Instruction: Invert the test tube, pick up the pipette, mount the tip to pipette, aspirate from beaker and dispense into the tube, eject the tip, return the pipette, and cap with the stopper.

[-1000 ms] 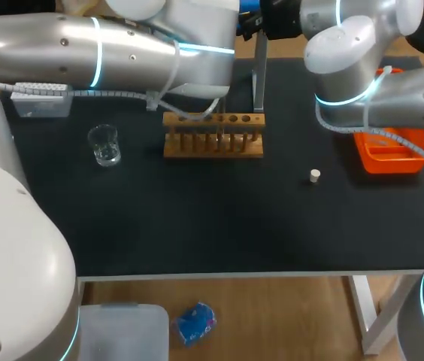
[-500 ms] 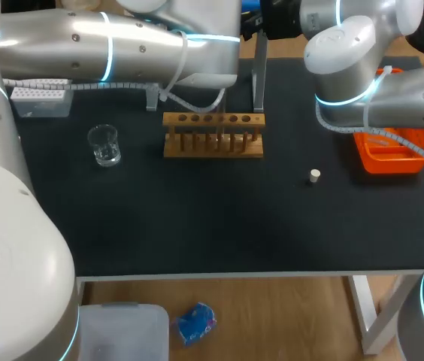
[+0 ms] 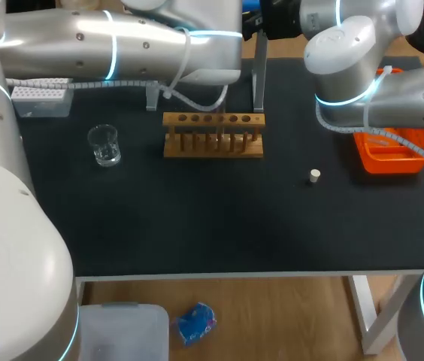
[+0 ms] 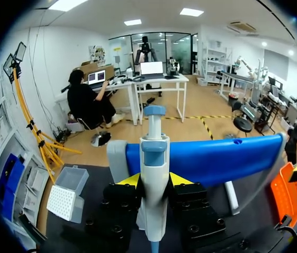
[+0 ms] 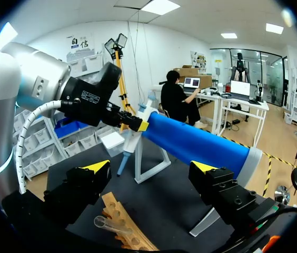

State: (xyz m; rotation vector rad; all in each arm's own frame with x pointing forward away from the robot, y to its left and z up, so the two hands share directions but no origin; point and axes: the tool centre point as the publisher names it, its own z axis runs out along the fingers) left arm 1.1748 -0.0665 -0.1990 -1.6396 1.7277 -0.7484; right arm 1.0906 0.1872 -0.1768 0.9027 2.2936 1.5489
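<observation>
The pipette (image 4: pixel 154 161) stands upright between the fingers of my left end effector (image 4: pixel 154 181), which is closed on its white body from both sides, just in front of the blue bar (image 4: pixel 211 158) of its stand. I judge this to be the return step. The grip sits low on the body, which leaves the plunger free above and the nozzle pointing down. Whether it is back on the stand I cannot tell.

My right end effector (image 5: pixel 151 168) hangs wide open and empty above the surface (image 3: pixel 197 218), near the test tube rack (image 5: pixel 127 226). I think it is waiting until the stopper (image 3: pixel 314 176) is wanted.

In the head view my left arm hides the pipette at the upper middle of the frame. Only that view lays out the beaker (image 3: pixel 104 145) at left, the stopper right of centre, the tip box (image 3: pixel 40 98) at upper left and the orange bin (image 3: pixel 392 150) at right. Only the right wrist view shows the grip side-on, and a clear test tube (image 5: pixel 105 223) at the rack with its rim showing.
</observation>
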